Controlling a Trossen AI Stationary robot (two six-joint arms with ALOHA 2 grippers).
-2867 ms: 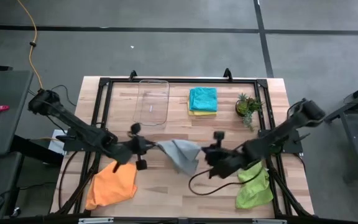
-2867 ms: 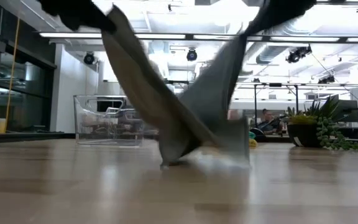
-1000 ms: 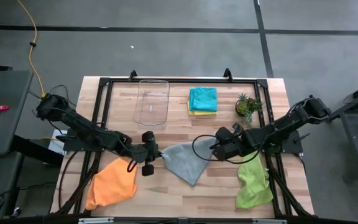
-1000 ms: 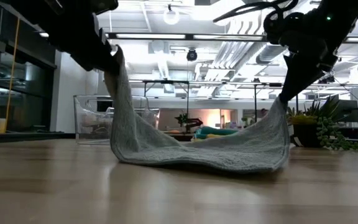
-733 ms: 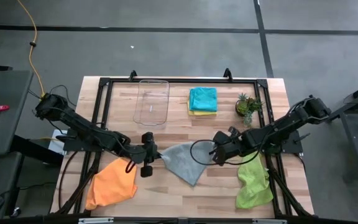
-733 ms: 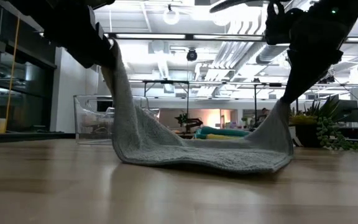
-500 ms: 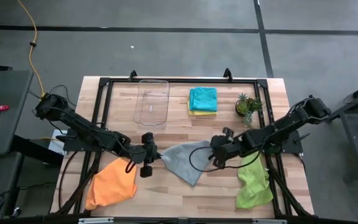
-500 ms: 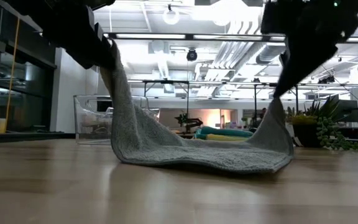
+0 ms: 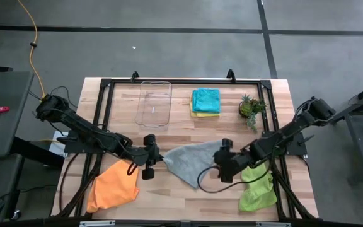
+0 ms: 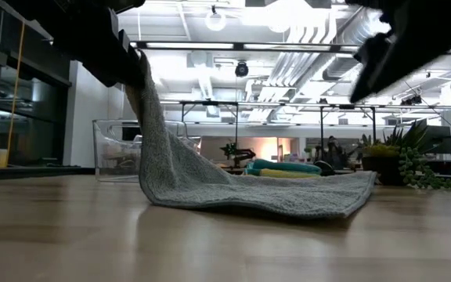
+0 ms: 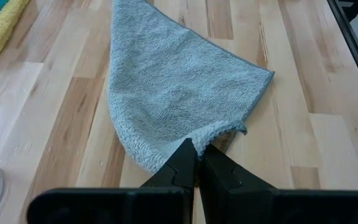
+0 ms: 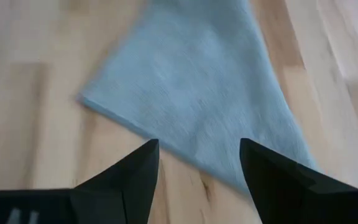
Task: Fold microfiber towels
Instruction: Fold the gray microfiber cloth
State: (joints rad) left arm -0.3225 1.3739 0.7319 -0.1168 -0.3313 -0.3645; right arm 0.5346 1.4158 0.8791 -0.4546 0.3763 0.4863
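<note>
Currently the grey towel [image 9: 190, 161] lies spread near the middle of the wooden table [image 9: 181, 192], one corner lifted off the boards by the left gripper [image 9: 157, 157], whose fingers are pressed together on that corner; the left wrist view shows the two dark fingertips [image 11: 196, 160] meeting on the cloth's edge while the rest of the towel [image 11: 173, 81] fans out flat beyond them. From table height the cloth [image 10: 233, 188] rises steeply on one side to the pinched corner and lies flat on the wood at the other. The right gripper [image 9: 222, 165] sits just beside the towel's opposite edge, apart from the fabric, with its fingers spread; its own camera looks down between the two parted fingers [image 12: 129, 174] at the grey cloth [image 12: 204, 106] below. The orange towel [image 9: 115, 185] lies crumpled at the near left of the table, and the lime green towel [image 9: 258, 186] lies bunched at the near right, partly under the right arm. At the far side, the teal-blue towel [image 9: 205, 99] sits folded on top of the yellow towel [image 9: 205, 114], between a clear plastic tray [image 9: 154, 103] and a small potted plant [image 9: 251, 108].
</note>
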